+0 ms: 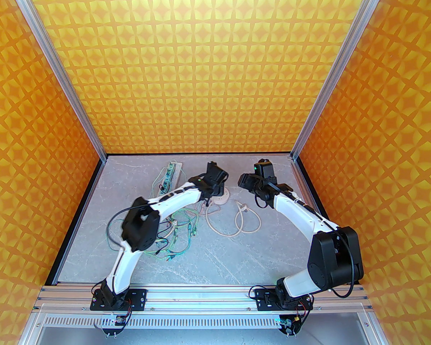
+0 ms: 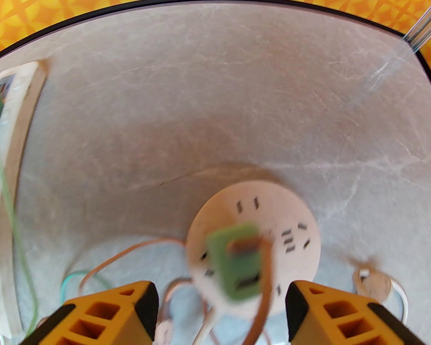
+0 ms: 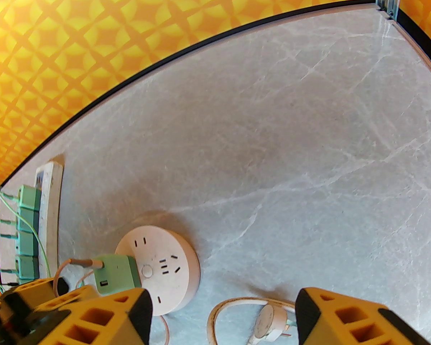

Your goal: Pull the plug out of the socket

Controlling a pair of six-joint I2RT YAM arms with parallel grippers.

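Presently the left end effector (image 2: pixel 221 296) stands spread, jaws either side of, not touching, the green cube-shaped plastic plug (image 2: pixel 237 261), seated in the round white socket hub (image 2: pixel 273 210) on the grey marbled worktop (image 2: pixel 215 102). Wide and empty, the right end effector (image 3: pixel 224 314) hovers near. Advised: close squarely on the plug's flat sides, steady the hub, pull straight up.

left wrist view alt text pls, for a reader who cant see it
A blurred green cube-shaped plug sits in a round white socket hub on the grey marble table, between the left gripper's open yellow-and-black fingers, which do not touch it. A long white power strip lies at the left edge.
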